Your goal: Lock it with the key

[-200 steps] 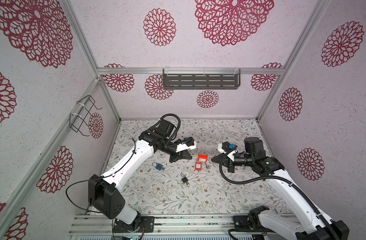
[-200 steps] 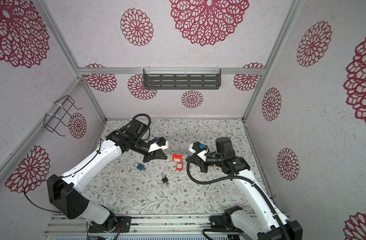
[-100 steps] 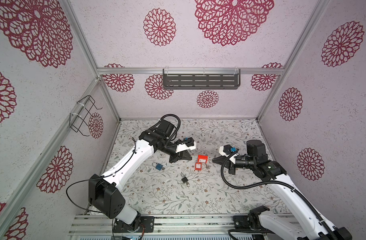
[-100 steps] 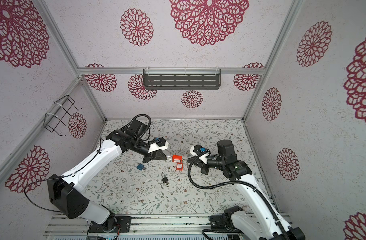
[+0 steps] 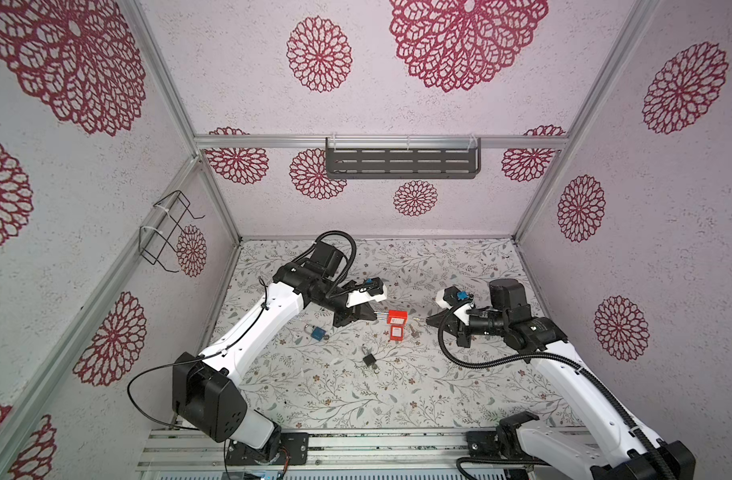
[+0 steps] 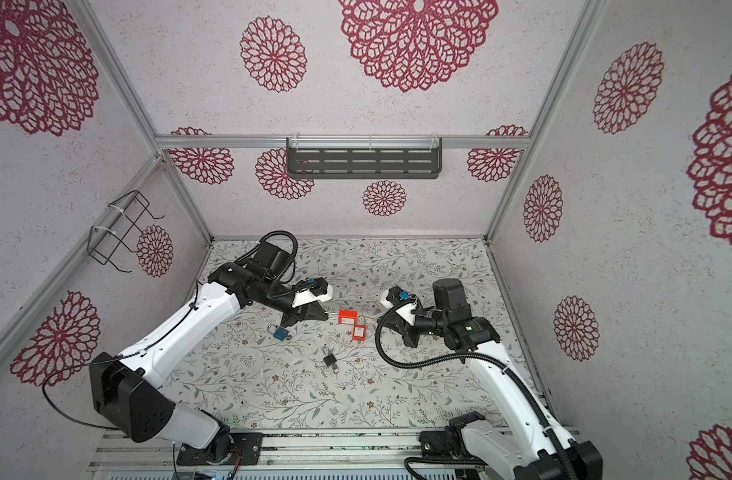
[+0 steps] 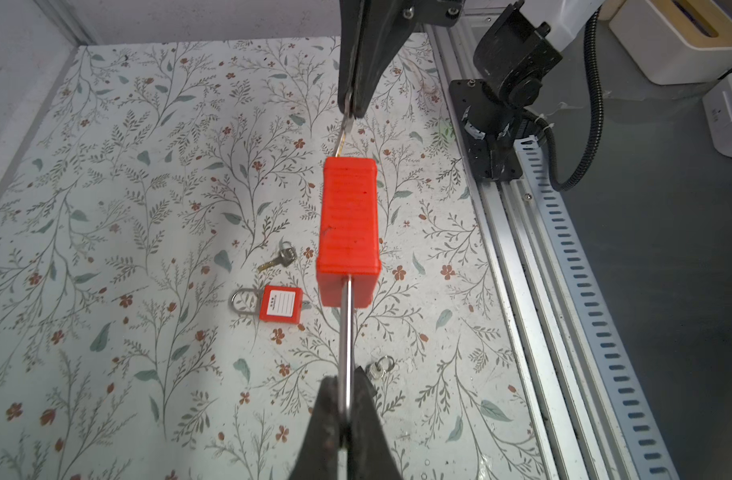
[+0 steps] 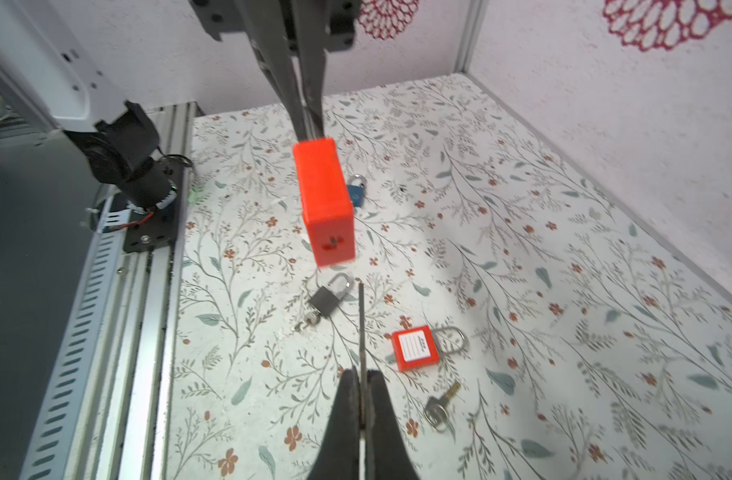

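left gripper (image 5: 372, 316): drawn a little to the left over the last second, away from the right one. It is pinched tight on the bare metal shackle (image 7: 347, 332) of the big orange-red plastic padlock (image 5: 397, 318). The body hangs in the air above the middle of the floral-print surface (image 5: 397, 399), keyway end facing right.

The right arm has resettled a little in that second, wrist a touch lower and a hair back from the lock, and is still drawing back. right gripper (image 5: 430, 320): clamped on the small metal key (image 8: 361, 324), blade aimed at the lock.

My read: the key has just come out and the hands are parting, so the key turning is over.

View differences:
- left wrist view: the key looks as if it meets the lock's end face, blade canted. The keyway can't be seen from there.
- right wrist view: shows the cross-shaped keyway (image 8: 333, 243), with the blade tip stopping short of it and off to one side. I'd trust this one.
- top views: the key is a sliver, contact unreadable.

Lying on the surface untouched, left to right in both top views:
- blue padlock (image 5: 316, 332)
- black padlock (image 5: 369, 360), nearer the front edge
- small red padlock with white label (image 5: 396, 332), close by the held one
- spare key (image 5: 414, 331), just beside it
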